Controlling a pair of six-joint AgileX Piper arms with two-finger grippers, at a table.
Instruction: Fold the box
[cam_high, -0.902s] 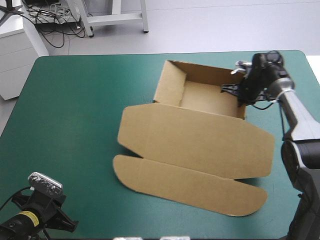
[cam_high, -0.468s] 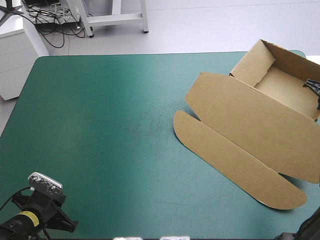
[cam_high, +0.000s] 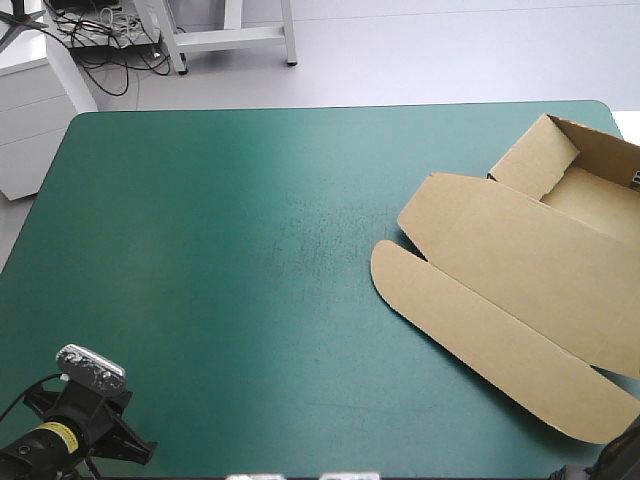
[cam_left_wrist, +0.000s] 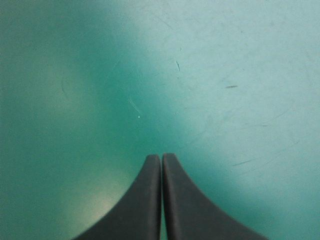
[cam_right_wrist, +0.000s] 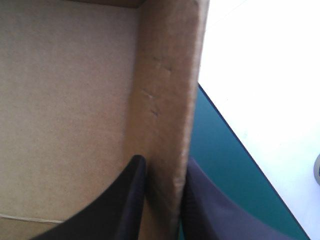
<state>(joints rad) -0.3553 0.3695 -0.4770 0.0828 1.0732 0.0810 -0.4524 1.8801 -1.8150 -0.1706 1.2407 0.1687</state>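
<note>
The brown box (cam_high: 520, 262) lies at the table's right side as an open tray with raised walls, its lid and rounded tuck flap (cam_high: 490, 345) flat toward the front. The tray's right part runs out of the high view. In the right wrist view my right gripper (cam_right_wrist: 162, 167) is opening at the box, one black finger inside the tray and one outside, astride an upright wall (cam_right_wrist: 167, 90). My left gripper (cam_left_wrist: 161, 161) is shut with nothing in it, low over bare teal-green cover near the front left corner.
The table's right edge (cam_right_wrist: 235, 145) runs close beside the wall between the right gripper's fingers, with pale floor beyond it. The left arm (cam_high: 75, 420) sits at the front left corner. Bare teal-green cover (cam_high: 220, 250) spreads across the table's left and middle.
The box has slid from the table's middle back to its right side, turning a little. The right gripper has left the high view with it. The left arm has not moved.
</note>
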